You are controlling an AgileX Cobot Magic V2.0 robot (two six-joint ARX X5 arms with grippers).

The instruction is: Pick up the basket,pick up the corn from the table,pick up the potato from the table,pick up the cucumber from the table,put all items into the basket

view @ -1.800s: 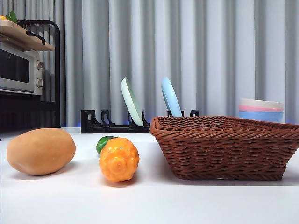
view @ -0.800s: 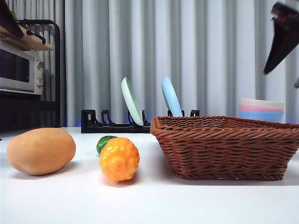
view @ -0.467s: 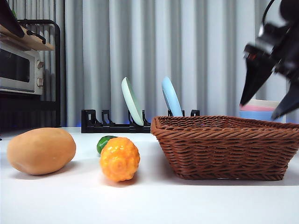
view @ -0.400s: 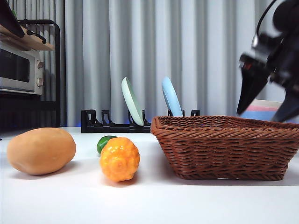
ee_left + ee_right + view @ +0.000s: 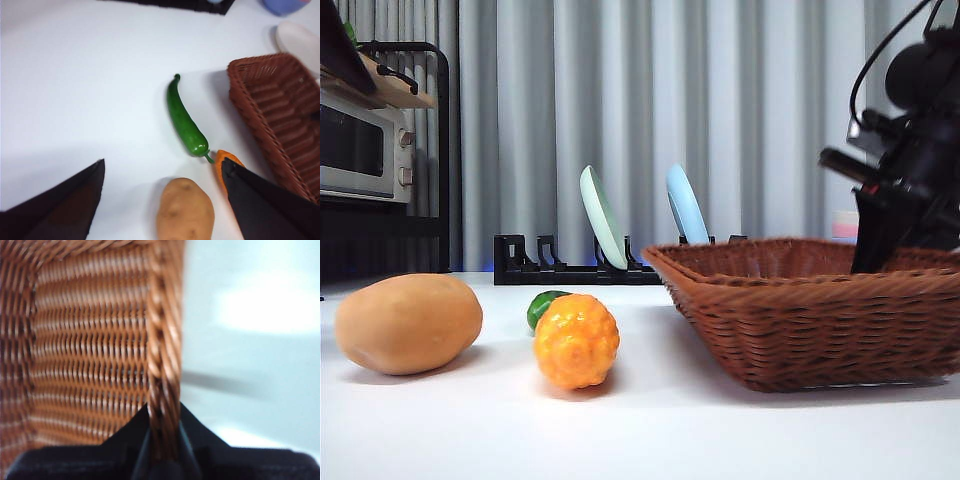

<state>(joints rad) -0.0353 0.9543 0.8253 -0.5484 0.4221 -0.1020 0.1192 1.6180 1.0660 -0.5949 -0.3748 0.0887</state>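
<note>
since the earlier frames the basket (image 5: 820,305) sits differently: it has shifted a little on the table, so it looks larger and its rim is higher in the front view than before. the right gripper (image 5: 162,440), which was above the basket's far right side half a second ago, is now down on the rim at the right, its jaws narrow and pinched on the braided rim, one inside and one outside the wall. in the front view that gripper (image 5: 880,240) is at the basket's right end, dark and cabled.

no vegetable shows inside the basket; the part of its woven floor seen in the right wrist view is bare.

the potato (image 5: 408,324), corn (image 5: 575,341) and cucumber (image 5: 545,306) have not moved. the potato lies toward the table's left edge, the corn just to its right, the cucumber behind the corn, all left of the basket and well apart from the right gripper.

the left gripper (image 5: 160,200) hangs above the three vegetables with its jaws spread wide, holding nothing. below it the cucumber's (image 5: 185,120) stem end is just beside the corn (image 5: 225,165), and the potato (image 5: 186,210) is near both.
</note>
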